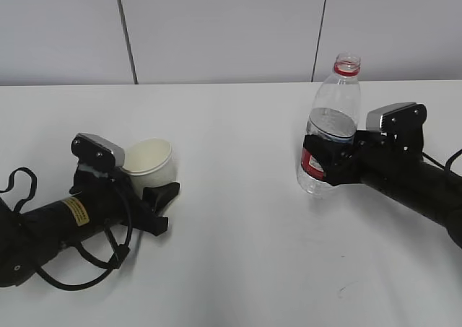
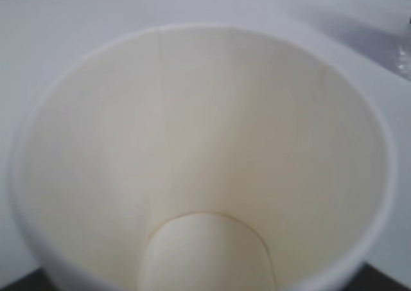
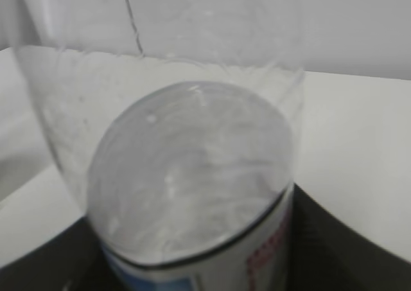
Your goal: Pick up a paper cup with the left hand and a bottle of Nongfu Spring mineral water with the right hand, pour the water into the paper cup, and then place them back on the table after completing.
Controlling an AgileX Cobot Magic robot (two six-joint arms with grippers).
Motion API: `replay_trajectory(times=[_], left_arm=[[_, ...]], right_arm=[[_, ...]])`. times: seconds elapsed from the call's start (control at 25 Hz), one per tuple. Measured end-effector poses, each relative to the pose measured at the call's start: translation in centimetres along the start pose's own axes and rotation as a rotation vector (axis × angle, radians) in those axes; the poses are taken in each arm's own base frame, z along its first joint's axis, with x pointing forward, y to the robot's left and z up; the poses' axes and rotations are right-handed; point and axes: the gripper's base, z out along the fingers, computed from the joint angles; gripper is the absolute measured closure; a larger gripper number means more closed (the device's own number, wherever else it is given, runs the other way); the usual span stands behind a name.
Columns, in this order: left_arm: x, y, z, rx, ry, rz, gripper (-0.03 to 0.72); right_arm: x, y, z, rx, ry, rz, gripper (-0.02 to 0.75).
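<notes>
The white paper cup (image 1: 149, 164) sits upright at the left, between the fingers of my left gripper (image 1: 156, 182), which is shut on it low over the table (image 1: 238, 240). In the left wrist view the cup (image 2: 205, 143) fills the frame; its inside looks dry and empty. The clear water bottle (image 1: 330, 128), uncapped, with a red neck ring and a red-and-white label, stands upright at the right, about half full. My right gripper (image 1: 323, 161) is shut on its lower body. In the right wrist view the bottle (image 3: 192, 175) fills the frame between dark fingers (image 3: 340, 252).
A pale panelled wall (image 1: 216, 31) runs along the table's far edge. Loose black cables (image 1: 79, 269) loop from the left arm at the front left. The two arms lie low on either side of the bare middle strip of tabletop.
</notes>
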Motion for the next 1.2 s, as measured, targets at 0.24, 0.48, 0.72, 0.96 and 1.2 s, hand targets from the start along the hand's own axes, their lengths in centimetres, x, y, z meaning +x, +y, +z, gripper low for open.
replay_trajectory(times=[0.24,0.48,0.72,0.96,1.2], left_arm=[[-0.8,-0.8,-0.2,0.083,-0.011,0.027,0.308],[-1.3,-1.4,-0.3,0.150,-0.017,0.030,0.308],[-1.4,-3.6,0.0,0.239,-0.011,0.062,0.308],[-2.4,-5.3,1.3,0.296,-0.050,0.100,0.308],[-2.8,-5.8,1.7,0.313,-0.066,0.112,0.308]], right_arm=[[-0.5,0.3,-0.1,-0.024,0.018,-0.043,0.306],[-0.9,0.5,-0.2,-0.048,0.040,-0.104,0.306],[-2.0,0.7,-0.1,-0.059,0.104,-0.168,0.306],[-3.1,1.8,0.9,-0.102,0.148,-0.276,0.306],[-5.9,2.5,2.1,-0.129,0.076,-0.480,0.306]])
